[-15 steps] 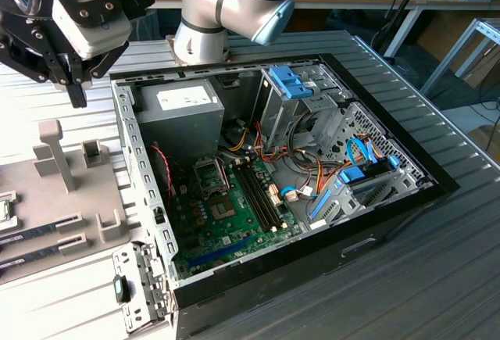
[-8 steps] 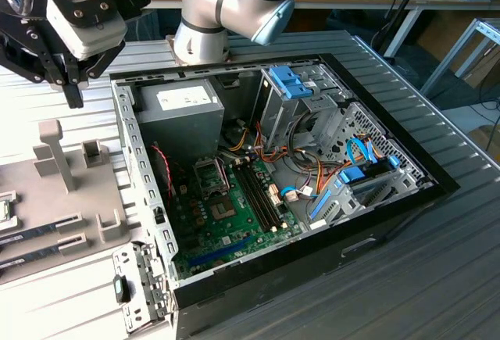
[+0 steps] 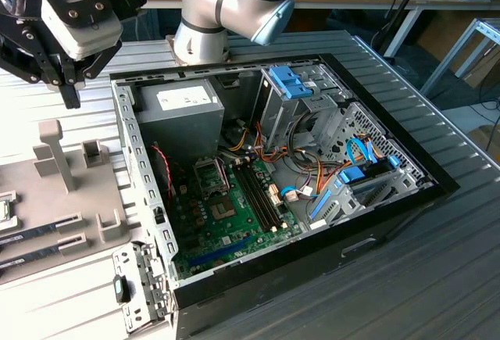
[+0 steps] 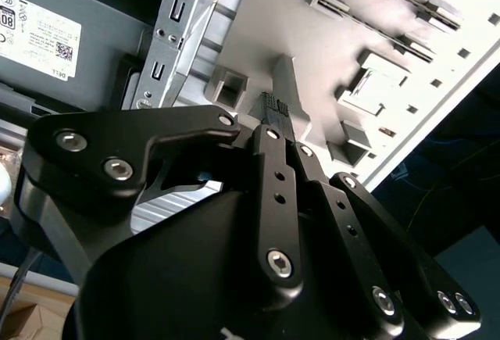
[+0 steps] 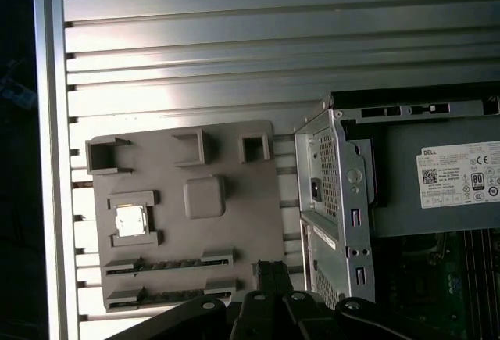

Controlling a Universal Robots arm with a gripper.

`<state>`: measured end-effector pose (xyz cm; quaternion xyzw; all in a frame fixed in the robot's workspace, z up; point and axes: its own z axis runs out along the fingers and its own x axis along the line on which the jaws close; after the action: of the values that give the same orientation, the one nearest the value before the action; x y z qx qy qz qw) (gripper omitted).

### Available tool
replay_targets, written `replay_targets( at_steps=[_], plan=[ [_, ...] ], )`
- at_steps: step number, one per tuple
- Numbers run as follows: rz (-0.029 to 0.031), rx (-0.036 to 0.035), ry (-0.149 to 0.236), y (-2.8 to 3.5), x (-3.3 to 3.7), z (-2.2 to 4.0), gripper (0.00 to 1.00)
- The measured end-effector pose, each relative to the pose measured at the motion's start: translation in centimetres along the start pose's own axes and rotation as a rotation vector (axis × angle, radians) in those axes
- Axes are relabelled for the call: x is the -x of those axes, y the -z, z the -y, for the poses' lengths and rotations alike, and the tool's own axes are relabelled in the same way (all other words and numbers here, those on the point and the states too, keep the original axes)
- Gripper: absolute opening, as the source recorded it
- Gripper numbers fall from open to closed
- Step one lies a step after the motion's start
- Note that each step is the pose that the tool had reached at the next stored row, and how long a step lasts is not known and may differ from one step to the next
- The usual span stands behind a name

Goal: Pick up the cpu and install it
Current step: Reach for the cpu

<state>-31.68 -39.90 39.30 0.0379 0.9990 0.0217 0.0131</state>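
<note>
**Exterior view.** The gripper [image 3: 69, 94] hangs at the exterior view's upper left, above the grey fixture plate [image 3: 47, 191] that lies on the slotted table [image 3: 437, 277]. Its 2 fingers are pressed together with nothing between them. The open computer case [image 3: 312, 255] lies just beside the plate, on the exterior view's right of it. Inside the case are the green motherboard [image 3: 226, 227] and the grey power supply [image 3: 176, 117]. The robot arm [image 3: 234, 0] rises behind the case.

**Second wrist view.** The gripper [image 4: 273, 109] is seen along its black linkage, with the fingertips meeting and holding nothing. Beyond the tips lies the fixture plate [image 4: 312, 66] with its raised holders. The case's perforated metal wall [image 4: 183, 27] runs beside it.

**First wrist view.** The cpu [image 5: 130, 220] rests flat, silver top up, in a square holder on the fixture plate [image 5: 234, 223], outside the case [image 5: 336, 199]. The gripper [image 5: 271, 268], its tips together, is over the plate's side nearer the case, well apart from the cpu and not touching it. The power supply [image 5: 422, 207] and part of the motherboard [image 5: 445, 277] show inside the case.
</note>
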Motion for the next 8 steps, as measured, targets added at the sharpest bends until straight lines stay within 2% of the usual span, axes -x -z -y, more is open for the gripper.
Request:
replay_targets(
  at_steps=[8],
  plan=[
    [0.0,0.0,0.0,0.01,-0.41,0.03,0.11]
  ],
)
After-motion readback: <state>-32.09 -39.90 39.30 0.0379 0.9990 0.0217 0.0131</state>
